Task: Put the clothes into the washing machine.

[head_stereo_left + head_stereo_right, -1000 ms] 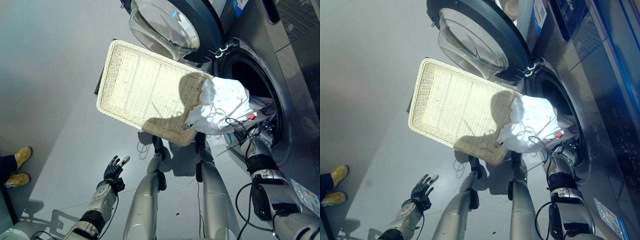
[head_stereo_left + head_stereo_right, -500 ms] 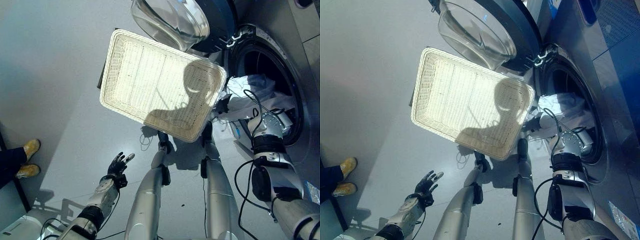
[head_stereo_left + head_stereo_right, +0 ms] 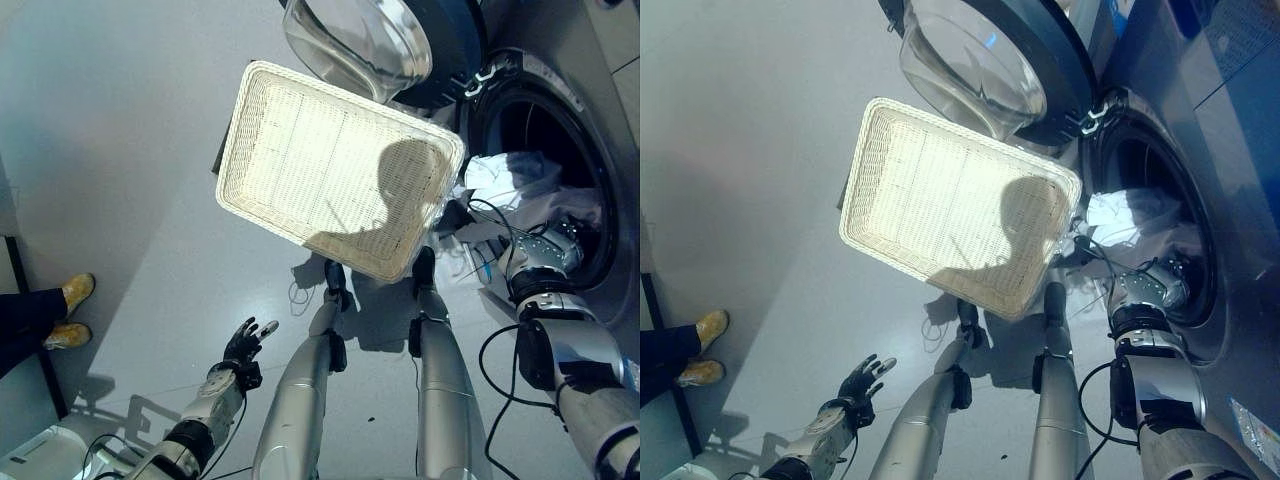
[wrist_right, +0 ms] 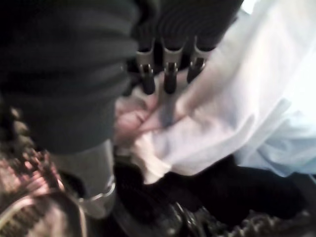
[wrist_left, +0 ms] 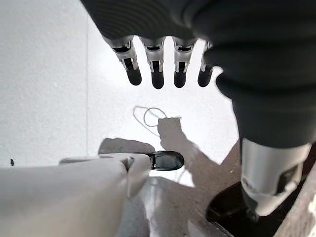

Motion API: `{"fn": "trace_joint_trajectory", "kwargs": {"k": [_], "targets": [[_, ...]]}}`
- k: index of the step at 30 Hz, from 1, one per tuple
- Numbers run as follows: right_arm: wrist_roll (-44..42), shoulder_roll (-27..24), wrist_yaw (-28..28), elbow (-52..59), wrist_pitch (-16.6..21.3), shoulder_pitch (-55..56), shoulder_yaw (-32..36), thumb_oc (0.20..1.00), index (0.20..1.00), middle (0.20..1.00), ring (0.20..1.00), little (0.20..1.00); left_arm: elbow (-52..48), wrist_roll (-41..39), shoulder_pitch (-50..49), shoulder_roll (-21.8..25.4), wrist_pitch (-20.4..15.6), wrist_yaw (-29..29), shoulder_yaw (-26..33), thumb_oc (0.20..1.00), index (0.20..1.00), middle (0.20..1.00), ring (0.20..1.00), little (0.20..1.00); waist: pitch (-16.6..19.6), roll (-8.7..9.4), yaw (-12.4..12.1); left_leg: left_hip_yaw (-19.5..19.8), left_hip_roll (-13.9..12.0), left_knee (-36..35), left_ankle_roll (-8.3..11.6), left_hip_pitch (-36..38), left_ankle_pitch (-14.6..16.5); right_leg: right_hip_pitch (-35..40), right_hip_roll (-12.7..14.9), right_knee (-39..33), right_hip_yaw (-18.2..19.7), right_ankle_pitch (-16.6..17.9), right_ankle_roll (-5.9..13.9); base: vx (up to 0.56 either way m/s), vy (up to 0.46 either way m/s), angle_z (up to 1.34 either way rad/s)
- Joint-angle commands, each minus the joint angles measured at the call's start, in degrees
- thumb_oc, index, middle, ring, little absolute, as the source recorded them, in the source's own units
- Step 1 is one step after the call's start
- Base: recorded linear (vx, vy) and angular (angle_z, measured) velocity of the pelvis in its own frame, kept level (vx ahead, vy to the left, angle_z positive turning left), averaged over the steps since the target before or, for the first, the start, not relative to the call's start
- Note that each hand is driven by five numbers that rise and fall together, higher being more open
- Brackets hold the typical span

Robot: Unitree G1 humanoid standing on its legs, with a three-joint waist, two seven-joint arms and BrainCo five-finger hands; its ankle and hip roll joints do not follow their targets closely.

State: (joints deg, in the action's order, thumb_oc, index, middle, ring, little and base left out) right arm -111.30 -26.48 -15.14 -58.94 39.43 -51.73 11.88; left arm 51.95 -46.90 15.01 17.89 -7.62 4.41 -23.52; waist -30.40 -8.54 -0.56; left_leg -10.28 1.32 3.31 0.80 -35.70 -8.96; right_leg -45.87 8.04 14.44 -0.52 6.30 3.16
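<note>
The right hand [image 4: 163,74] is reaching into the washing machine [image 3: 560,120] on the right, fingers curled on the white clothes [image 3: 520,180] lying in the drum mouth. The left hand [image 3: 245,345] is hanging spread over the floor [image 3: 120,150], near left.

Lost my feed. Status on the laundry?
Right hand on white clothes at washing machine drum mouth; grip unclear. Left hand open, idle. Basket empty.

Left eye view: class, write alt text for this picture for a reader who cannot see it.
The robot's right hand reaches into the open washing machine, where white clothes lie in the drum's mouth. An empty white wicker basket stands before the machine's open door, and the left hand hangs open over the grey floor.
</note>
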Motion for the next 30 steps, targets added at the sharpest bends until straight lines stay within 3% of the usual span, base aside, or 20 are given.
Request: {"fn": "trace_joint_trajectory", "kwargs": {"k": [1,7,14,15,16,17,19,20,21,22,23,25,30], "targets": [[-1.7,-5.6,2.4,-0.9,-1.0,4.2,1.3,1.0,1.0,1.0,1.0,1.0,2.2,-0.3,0.6,-3.4,-2.5,-0.4,0.5,1.0,1.0,1.0,1.0,1.0,0.6,-6.83,2.2,2.8,2.9,5.7,1.47,-3.5,4.4,1.1,-5.4,4.7,-5.1,-8.0,-1.52,0.0,0.039,-0.01],[-1.7,-0.2,5.2,1.4,-2.1,8.6,2.1,1.0,1.0,1.0,1.0,1.0,1.4,-0.4,0.2,-5.2,-3.2,0.6,0.4,1.0,1.0,1.0,1.0,1.0,0.6,-6.98,2.9,2.2,3.0,4.7,1.38,-3.3,4.2,1.0,-5.6,3.9,-4.3,-7.5,-1.25,0.0,0.056,-0.02],[-1.7,5.6,14.6,1.7,-5.1,13.9,-0.9,1.0,1.0,1.0,1.0,1.0,1.1,-0.6,-0.8,-6.7,-4.0,1.0,0.2,1.0,1.0,1.0,1.0,1.0,0.6,-7.06,3.5,1.6,2.9,3.7,1.32,-3.1,3.7,1.0,-5.9,3.1,-3.6,-7.1,-1.3,0.0,0.062,-0.04],[5.2,7.9,17.6,3.0,-5.1,16.2,-3.8,1.0,1.0,1.0,1.0,1.0,0.9,-1.1,-1.2,-7.6,-4.5,1.5,-0.1,1.0,1.0,1.0,1.0,1.0,0.6,-7.21,3.9,1.3,2.8,3.0,1.36,-2.9,3.4,0.9,-6.1,2.8,-3.1,-6.9,-1.33,-0.01,0.099,-0.03],[6.9,8.2,17.7,3.5,-5.3,16.5,-4.0,1.0,1.0,1.0,1.0,1.0,0.8,-1.1,-1.3,-7.6,-4.5,1.6,-0.1,1.0,1.0,1.0,1.0,1.0,0.6,-7.2,4.0,1.2,2.8,3.0,1.35,-2.9,3.3,0.9,-6.1,2.7,-3.0,-6.8,-1.33,-0.01,0.145,-0.05],[15.3,9.8,16.9,5.9,-3.7,17.9,-6.7,1.0,1.0,1.0,1.0,1.0,0.3,-1.3,-1.5,-8.0,-4.6,1.9,-0.1,1.0,1.0,1.0,1.0,1.0,0.6,-7.22,4.2,0.9,2.8,2.9,1.46,-3.0,3.2,0.8,-6.0,2.4,-2.8,-6.6,-1.35,-0.01,0.065,-0.05],[23.4,11.0,15.5,8.6,-2.2,19.5,-9.7,1.0,1.0,1.0,1.0,1.0,0.0,-1.5,-1.8,-8.3,-4.7,2.0,0.2,1.0,1.0,1.0,1.0,1.0,0.6,-7.07,4.5,0.6,2.7,2.7,1.53,-3.1,3.0,0.7,-6.0,1.9,-2.7,-6.2,-1.39,-0.02,0.082,-0.07],[31.6,11.7,12.4,9.8,-1.9,20.6,-11.6,1.0,1.0,1.0,1.0,1.0,-0.2,-1.6,-1.9,-8.5,-4.8,2.2,0.4,1.0,1.0,1.0,1.0,1.0,0.6,-6.89,4.7,0.4,2.7,2.6,1.59,-3.2,2.8,0.6,-6.0,1.6,-2.6,-5.9,-1.39,-0.02,0.067,-0.09],[32.9,11.9,11.5,10.2,-1.8,20.9,-11.9,1.0,1.0,1.0,1.0,1.0,-0.2,-1.6,-1.9,-8.5,-4.8,2.2,0.4,1.0,1.0,1.0,1.0,1.0,0.6,-6.84,4.7,0.4,2.7,2.5,1.59,-3.2,2.8,0.5,-6.1,1.5,-2.6,-5.9,-1.38,-0.02,0.061,-0.14],[42.0,12.2,8.3,12.1,-1.0,22.2,-15.1,1.0,1.0,1.0,1.0,1.0,-0.3,-1.6,-2.0,-8.8,-4.9,2.4,0.6,1.0,1.0,1.0,1.0,1.0,0.6,-6.63,5.0,0.1,2.6,2.4,1.53,-3.4,2.6,0.4,-6.1,1.0,-2.5,-5.4,-1.43,-0.01,0.036,-0.14],[43.6,12.4,7.3,12.6,-1.1,22.4,-15.6,1.0,1.0,1.0,1.0,1.0,-0.4,-1.6,-2.0,-8.8,-5.0,2.4,0.7,1.0,1.0,1.0,1.0,1.0,0.6,-6.57,5.0,0.1,2.6,2.4,1.53,-3.4,2.6,0.4,-6.1,0.9,-2.5,-5.4,-1.43,-0.02,0.049,-0.12],[55.1,12.3,3.3,14.8,-2.2,24.1,-20.3,1.0,1.0,1.0,1.0,1.0,-0.4,-1.8,-2.1,-8.9,-5.1,2.6,0.8,1.0,1.0,1.0,1.0,1.0,0.6,-6.06,5.4,0.0,2.7,2.5,1.52,-3.9,2.4,0.1,-6.0,-0.1,-2.3,-4.6,-1.35,-0.02,0.034,-0.09],[54.0,12.2,6.6,15.3,-6.7,25.8,-23.2,1.0,1.0,1.0,1.0,1.0,0.0,-1.8,-2.3,-9.1,-5.3,2.3,1.4,1.0,1.0,1.0,1.0,1.0,0.6,-5.36,5.7,-0.4,2.8,2.3,1.53,-4.3,2.4,0.1,-5.7,-1.7,-2.2,-3.4,-0.96,-0.01,0.035,-0.13]]}}
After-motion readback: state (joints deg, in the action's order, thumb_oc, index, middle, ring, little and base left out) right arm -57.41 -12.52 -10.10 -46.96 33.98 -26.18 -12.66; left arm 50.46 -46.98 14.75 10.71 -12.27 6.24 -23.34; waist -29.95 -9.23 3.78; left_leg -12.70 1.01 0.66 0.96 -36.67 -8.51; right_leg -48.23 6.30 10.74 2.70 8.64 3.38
